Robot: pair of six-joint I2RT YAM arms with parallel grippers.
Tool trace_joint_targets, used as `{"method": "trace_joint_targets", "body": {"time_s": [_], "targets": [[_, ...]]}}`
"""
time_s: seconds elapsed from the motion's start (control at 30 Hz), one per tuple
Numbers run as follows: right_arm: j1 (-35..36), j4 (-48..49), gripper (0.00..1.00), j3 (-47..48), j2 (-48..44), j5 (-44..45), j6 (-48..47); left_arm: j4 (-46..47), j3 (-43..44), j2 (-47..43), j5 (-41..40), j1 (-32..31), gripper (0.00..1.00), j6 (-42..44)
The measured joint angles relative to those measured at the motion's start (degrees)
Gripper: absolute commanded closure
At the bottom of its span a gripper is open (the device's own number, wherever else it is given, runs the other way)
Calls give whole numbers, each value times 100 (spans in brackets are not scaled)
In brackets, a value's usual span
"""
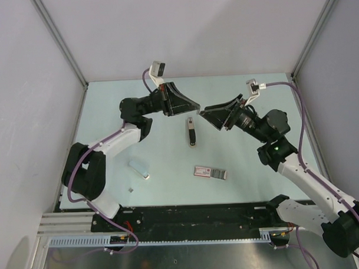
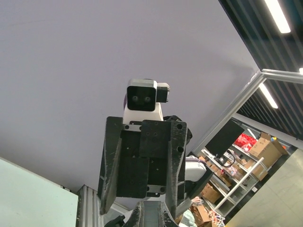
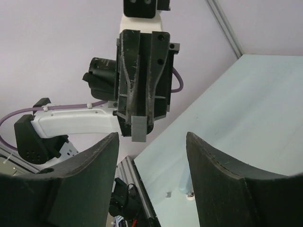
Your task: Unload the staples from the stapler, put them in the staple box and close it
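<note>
Raised, tips near: left pincer closed, right pincer wide. The stapler lies below both; the staples are held in the left pincer's tips. Advice: close the right pincer squarely on the staples.

I count two grippers of my own, the left gripper and the right gripper. One slim black piece lies just under the gap between them. One pinkish-grey block lies nearer my bases than either set of jaws. Off to the left of my left jaws lie one pale blue object with a white end and one tiny silver bit.
</note>
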Motion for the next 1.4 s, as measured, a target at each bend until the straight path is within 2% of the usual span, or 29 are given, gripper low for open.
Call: {"method": "trace_joint_targets", "body": {"time_s": [0.13,0.67,1.0,1.13,1.17,1.27,1.4], "targets": [[35,17,40,0,87,2,22,9,-20,-59,-52,-28,100,11],[186,295,60,0,284,0,216,28,-155,-109,-173,-81,100,210],[225,363,77,0,284,-9,249,20,-162,-109,-184,-83,98,356],[234,350,80,0,284,-7,232,15,-186,-109,-192,-76,89,435],[234,334,81,0,284,-4,219,4,-186,-109,-188,-76,85,455],[234,216,83,0,273,17,140,-105,-186,-109,-133,-66,60,579],[232,-190,83,0,227,101,-52,-365,-186,-109,35,-11,48,831]]}}
